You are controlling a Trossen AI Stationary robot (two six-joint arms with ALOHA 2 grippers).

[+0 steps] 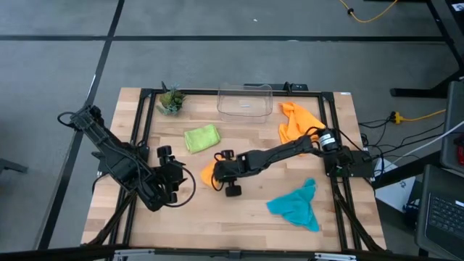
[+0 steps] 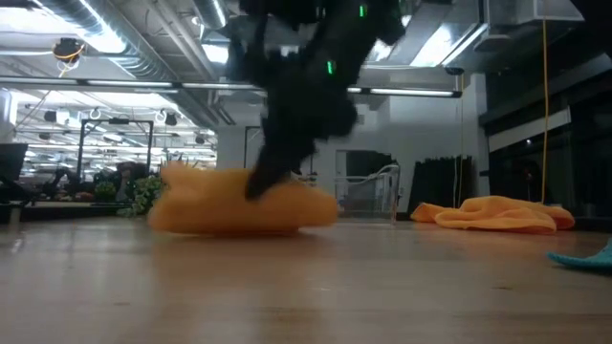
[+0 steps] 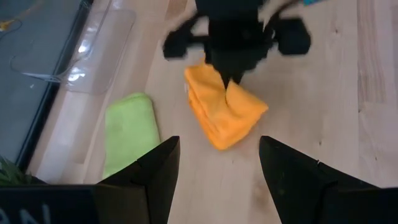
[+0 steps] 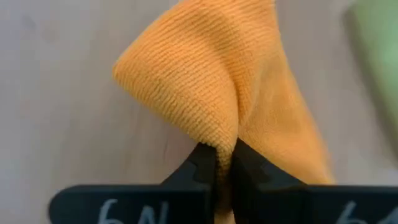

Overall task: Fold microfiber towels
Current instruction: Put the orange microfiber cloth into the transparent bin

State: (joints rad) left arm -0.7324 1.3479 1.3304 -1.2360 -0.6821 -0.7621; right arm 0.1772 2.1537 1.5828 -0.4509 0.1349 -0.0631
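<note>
A folded orange towel (image 1: 208, 173) lies near the table's middle, and my right gripper (image 4: 224, 163) is shut on it, reaching in from the right. The same towel shows in the left wrist view (image 3: 219, 114) and the low view (image 2: 234, 208). A folded lime green towel (image 1: 201, 138) lies flat just beyond it. A second orange towel (image 1: 296, 120) lies crumpled at the far right, and a teal towel (image 1: 296, 206) lies crumpled at the near right. My left gripper (image 3: 217, 177) hovers open to the left of the orange towel, nothing between its fingers. My right gripper pinches a raised fold of the orange towel (image 4: 219, 138) between its two fingertips. The fingers slant down from above and from the table's right. The cloth is drawn up into a peak at the fingers, and the rest of the towel (image 2: 210, 220) lies on the table.
A clear plastic bin (image 1: 245, 102) stands at the far edge, with a small potted plant (image 1: 171, 101) to its left. Bare wood lies along the near edge between the left arm and the teal towel.
</note>
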